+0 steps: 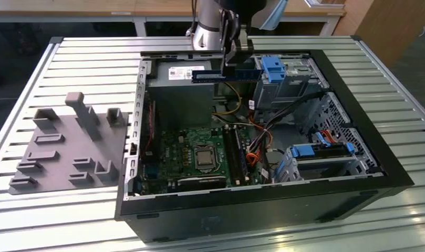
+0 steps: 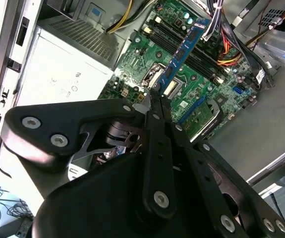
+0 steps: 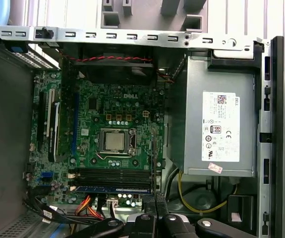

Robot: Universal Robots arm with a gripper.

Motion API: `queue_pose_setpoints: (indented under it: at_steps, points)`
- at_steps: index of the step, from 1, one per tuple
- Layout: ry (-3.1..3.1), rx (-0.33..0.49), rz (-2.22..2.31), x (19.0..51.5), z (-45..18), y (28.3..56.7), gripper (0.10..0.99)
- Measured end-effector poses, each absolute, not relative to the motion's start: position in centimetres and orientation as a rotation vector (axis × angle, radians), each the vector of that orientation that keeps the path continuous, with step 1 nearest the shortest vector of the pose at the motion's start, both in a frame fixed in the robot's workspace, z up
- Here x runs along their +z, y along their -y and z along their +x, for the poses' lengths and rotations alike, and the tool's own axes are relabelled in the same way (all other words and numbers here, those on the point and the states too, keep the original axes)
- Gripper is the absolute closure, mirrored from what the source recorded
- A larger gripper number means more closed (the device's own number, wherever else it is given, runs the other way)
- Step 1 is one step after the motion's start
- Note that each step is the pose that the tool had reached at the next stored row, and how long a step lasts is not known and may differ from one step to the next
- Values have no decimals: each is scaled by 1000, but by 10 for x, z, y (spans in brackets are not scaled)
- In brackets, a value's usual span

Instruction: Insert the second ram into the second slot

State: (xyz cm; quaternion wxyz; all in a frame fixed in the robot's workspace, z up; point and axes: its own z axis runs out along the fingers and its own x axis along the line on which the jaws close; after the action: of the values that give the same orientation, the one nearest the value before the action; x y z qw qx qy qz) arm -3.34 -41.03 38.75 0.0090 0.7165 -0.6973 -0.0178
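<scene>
The middle of the second ram (image 1: 208,76) is clenched in the fingers (image 2: 158,124). It hangs level above the open computer case (image 1: 268,202), well clear of the motherboard's (image 1: 198,152) memory slots (image 3: 115,174).

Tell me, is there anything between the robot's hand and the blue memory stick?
Nothing. The hand pinches the blue RAM stick directly near its middle, as the exterior view shows.

1 blue ram (image 1: 226,75), 1 PC case (image 1: 268,202)
</scene>
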Motion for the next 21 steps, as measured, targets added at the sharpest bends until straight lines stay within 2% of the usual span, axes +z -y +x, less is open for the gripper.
queue_pose_setpoints:
  at_steps: [21]
  points:
    - [2177,-53,2237,387,-33,414,969]
